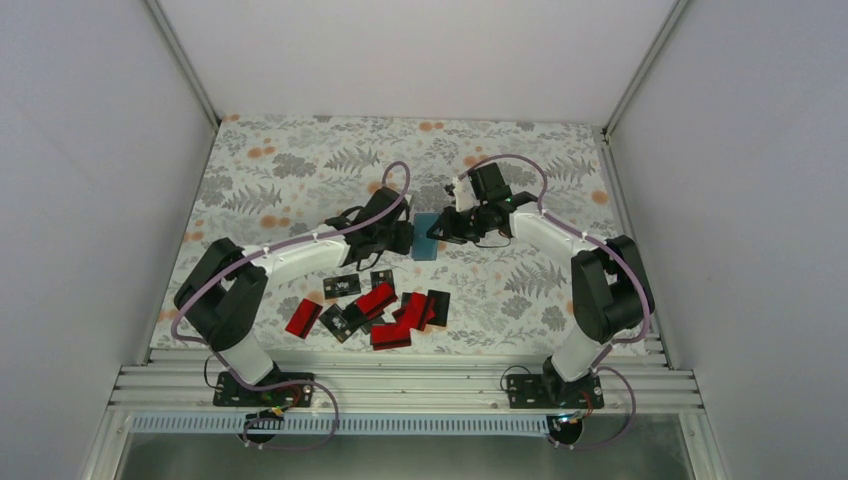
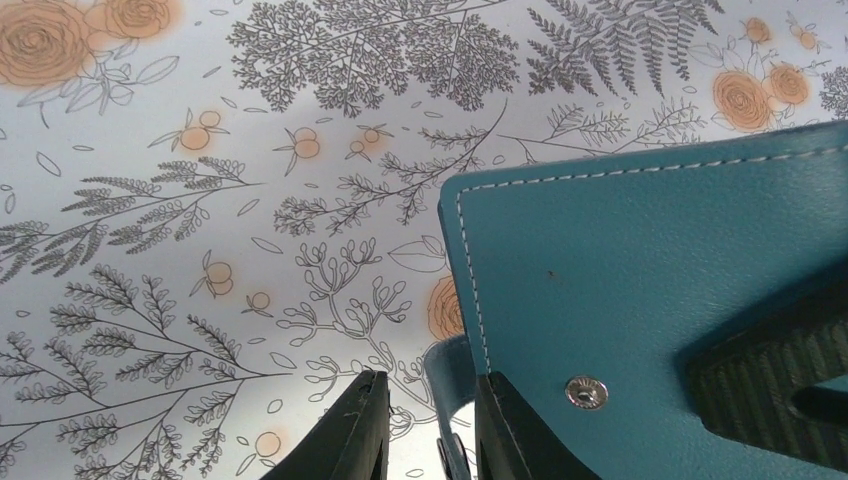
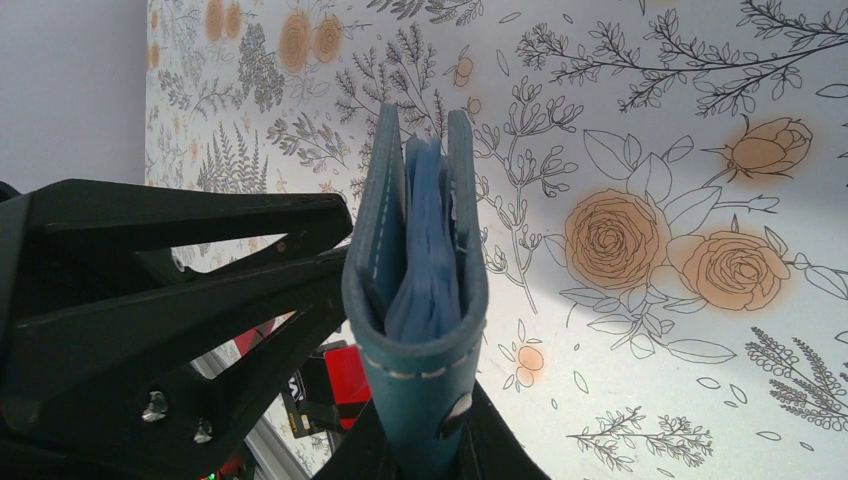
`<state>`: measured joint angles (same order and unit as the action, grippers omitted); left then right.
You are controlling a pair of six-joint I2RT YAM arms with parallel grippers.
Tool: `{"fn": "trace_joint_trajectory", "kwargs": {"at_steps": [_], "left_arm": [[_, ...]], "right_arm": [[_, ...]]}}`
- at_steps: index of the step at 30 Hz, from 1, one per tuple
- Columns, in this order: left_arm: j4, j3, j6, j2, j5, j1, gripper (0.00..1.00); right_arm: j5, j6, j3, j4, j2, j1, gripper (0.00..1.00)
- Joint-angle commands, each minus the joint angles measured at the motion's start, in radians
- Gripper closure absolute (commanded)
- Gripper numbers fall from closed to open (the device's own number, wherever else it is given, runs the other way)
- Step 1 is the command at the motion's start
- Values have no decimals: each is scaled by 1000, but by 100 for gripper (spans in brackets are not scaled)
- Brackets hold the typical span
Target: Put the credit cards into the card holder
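The teal card holder [image 1: 426,238] is held off the floral table between my two grippers. My right gripper [image 1: 447,232] is shut on its folded end [image 3: 420,400]; it stands edge-on there, showing a blue lining. My left gripper [image 2: 432,385] is at the opposite edge. Its fingers stand a narrow gap apart, with the holder's snap strap [image 2: 452,370] between them. The strap touches the right finger only. The holder's flap [image 2: 640,260] lies beyond that finger. The credit cards [image 1: 376,298], red and black, lie scattered on the table nearer the arm bases.
A red card [image 3: 345,375] shows below the left arm's black fingers [image 3: 150,280]. One red card [image 1: 303,316] lies apart at the left of the pile. White walls enclose the table [image 1: 300,160], and a metal rail [image 1: 400,385] runs along its near edge.
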<state>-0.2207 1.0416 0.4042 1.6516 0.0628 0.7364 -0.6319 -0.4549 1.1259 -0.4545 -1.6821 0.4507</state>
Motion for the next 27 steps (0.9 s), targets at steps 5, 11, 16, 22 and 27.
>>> {"fn": "trace_joint_trajectory", "kwargs": {"at_steps": [5,11,16,22,27], "left_arm": [[14,-5,3,20,-24,3,79],[53,-27,10,15,-41,1,97],[58,-39,16,18,-29,-6,98],[53,-44,22,27,-24,-11,98],[49,-51,30,13,-22,-12,98]], "right_arm": [[0,10,8,-2,-1,9,96],[-8,4,4,10,-13,9,96],[-12,-3,-15,30,-40,9,96],[-24,22,3,28,-150,9,91],[68,61,45,-24,-211,7,52]]}}
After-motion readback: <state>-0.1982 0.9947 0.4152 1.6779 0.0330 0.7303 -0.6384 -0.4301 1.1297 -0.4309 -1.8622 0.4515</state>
